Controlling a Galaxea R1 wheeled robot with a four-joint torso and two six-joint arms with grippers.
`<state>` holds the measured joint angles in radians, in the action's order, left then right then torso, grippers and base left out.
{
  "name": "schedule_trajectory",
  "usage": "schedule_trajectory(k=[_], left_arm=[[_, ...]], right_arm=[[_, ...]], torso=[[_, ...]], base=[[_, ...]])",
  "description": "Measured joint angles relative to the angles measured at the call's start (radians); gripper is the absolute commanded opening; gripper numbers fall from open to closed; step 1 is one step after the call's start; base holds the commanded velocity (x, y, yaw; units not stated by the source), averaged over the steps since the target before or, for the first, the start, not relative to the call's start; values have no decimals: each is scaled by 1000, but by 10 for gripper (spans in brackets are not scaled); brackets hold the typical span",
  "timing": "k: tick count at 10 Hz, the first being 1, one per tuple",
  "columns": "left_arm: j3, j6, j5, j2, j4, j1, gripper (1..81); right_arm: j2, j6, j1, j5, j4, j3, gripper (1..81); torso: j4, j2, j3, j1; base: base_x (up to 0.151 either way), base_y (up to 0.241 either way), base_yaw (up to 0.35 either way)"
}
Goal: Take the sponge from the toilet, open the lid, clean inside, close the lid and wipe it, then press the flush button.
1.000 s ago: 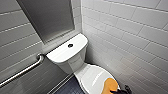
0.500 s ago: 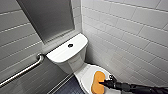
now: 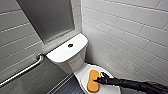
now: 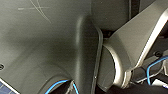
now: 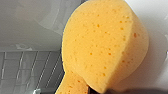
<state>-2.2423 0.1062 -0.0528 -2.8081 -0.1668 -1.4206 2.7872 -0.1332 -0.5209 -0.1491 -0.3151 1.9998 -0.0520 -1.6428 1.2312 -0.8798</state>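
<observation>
The white toilet (image 3: 66, 51) stands against the tiled wall, its dark flush button (image 3: 70, 45) in the middle of the tank top. Its lid (image 3: 101, 70) is down over the bowl. The orange sponge (image 3: 92, 81) lies flat on the lid, its length running front to back. My right gripper (image 3: 98, 80) reaches in from the right and is shut on the sponge's right edge. The right wrist view has the sponge (image 5: 100, 45) close up, pinched at its narrow middle, against the glossy white lid (image 5: 155, 65). My left gripper is open with nothing in it.
A metal grab rail (image 3: 22, 71) runs along the left wall beside the tank. White tiled walls (image 3: 130, 32) close in behind and to the right of the toilet. Dark floor tiles (image 3: 67, 87) show left of the bowl.
My right gripper has slid the sponge leftward across the lid, from its right edge toward its middle. The toilet and the camera have stayed put.
</observation>
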Motion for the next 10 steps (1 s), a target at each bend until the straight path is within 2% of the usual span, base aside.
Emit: schedule_trajectory(k=[3,6,10], left_arm=[[0,0,0,0,0,0,811],[0,0,0,0,0,0,811],[0,0,0,0,0,0,811]], right_arm=[[128,-2,36,-36,9,130,10],[147,-3,-14,-53,18,185,10],[144,-3,-74,23,15,217,10]], torso=[[0,0,0,0],[0,0,0,0],[0,0,0,0]], base=[[0,0,0],[0,0,0],[0,0,0]])
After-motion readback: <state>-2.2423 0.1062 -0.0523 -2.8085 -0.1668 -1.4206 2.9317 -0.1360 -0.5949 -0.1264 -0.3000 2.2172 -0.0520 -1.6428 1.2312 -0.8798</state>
